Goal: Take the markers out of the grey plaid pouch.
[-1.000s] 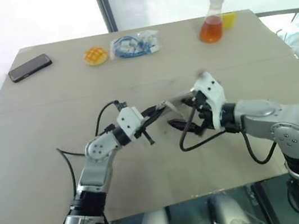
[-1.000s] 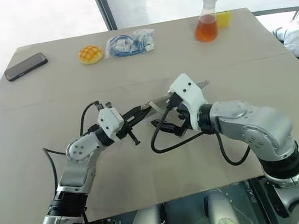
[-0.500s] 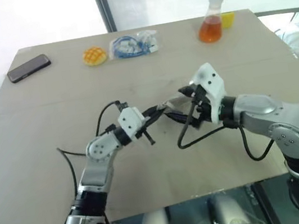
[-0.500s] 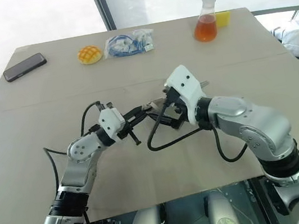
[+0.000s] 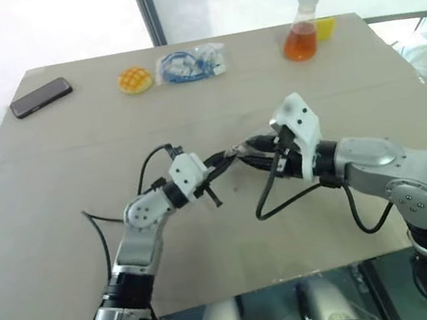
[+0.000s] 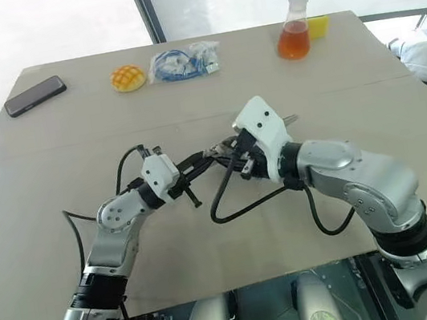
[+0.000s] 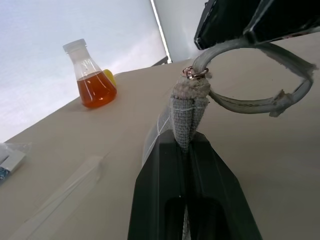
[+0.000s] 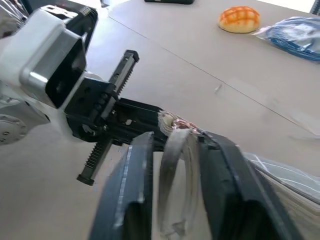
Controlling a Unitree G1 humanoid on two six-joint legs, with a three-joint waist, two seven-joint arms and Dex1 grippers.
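Desk [image 5: 62, 232] mid-area: grey plaid pouch [image 7: 186, 107] held above it, end corner clamped in left claw [image 7: 186, 145], fingers clenched on fabric. Right claw [image 8: 172, 150] directly opposite, nearly closed, fingers straddling the pouch's cord pull [image 7: 250, 102] loop. Markers not visible.

The grey plaid pouch [image 7: 186, 117] was lifted off the table, stretched between the two arms near the middle of the tabletop. Its grey woven fabric showed a pale grid pattern on the side panel. One narrow end was pinched together, and a small metal ring at that tip carried the pouch's pale cord pull [image 7: 260, 102], which stood out as an open loop. The markers could not be seen.
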